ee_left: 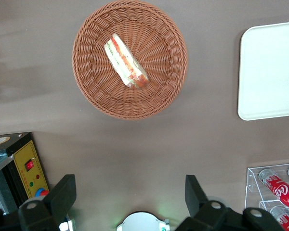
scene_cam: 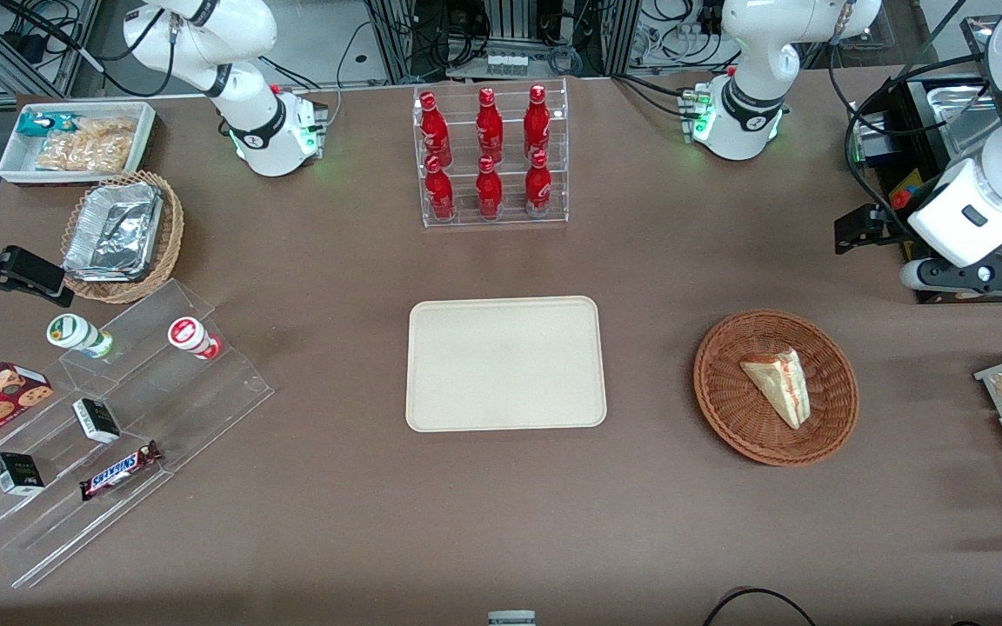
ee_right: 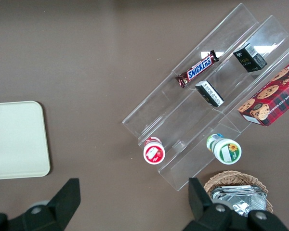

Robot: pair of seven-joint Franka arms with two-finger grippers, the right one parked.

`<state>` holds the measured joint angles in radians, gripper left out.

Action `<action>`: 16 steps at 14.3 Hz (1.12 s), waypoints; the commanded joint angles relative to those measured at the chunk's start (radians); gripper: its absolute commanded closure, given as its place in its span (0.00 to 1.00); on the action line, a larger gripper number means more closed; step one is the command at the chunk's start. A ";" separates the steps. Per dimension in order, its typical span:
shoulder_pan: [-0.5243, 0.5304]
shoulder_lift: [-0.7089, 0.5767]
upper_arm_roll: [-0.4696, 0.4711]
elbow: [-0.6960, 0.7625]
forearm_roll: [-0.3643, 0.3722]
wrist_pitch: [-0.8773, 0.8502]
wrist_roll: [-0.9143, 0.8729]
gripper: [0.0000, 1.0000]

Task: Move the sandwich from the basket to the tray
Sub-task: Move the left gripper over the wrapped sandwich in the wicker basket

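gripper (ee_left: 130,192) spread open, high above table — sandwich (ee_left: 125,61) in basket (ee_left: 96,91) ahead, tray (ee_left: 269,72) well aside; likely slip on clear wrap — off-centre pinch.

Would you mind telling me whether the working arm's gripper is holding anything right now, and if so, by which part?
Nothing is held. The gripper is open and empty, raised above bare table, farther from the front camera than the basket; the sandwich lies untouched in it.
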<state>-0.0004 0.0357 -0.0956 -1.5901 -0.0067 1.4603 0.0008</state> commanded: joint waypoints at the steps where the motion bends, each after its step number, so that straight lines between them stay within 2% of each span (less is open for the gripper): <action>1: 0.008 -0.010 -0.004 -0.014 0.004 0.023 0.013 0.00; 5: 0.010 0.036 -0.004 -0.066 0.007 0.076 0.005 0.00; 9: 0.022 0.153 0.008 -0.102 0.007 0.170 -0.001 0.00; 16: 0.025 0.237 0.025 -0.273 0.007 0.507 -0.040 0.00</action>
<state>0.0178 0.2844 -0.0720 -1.8164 -0.0047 1.9008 -0.0075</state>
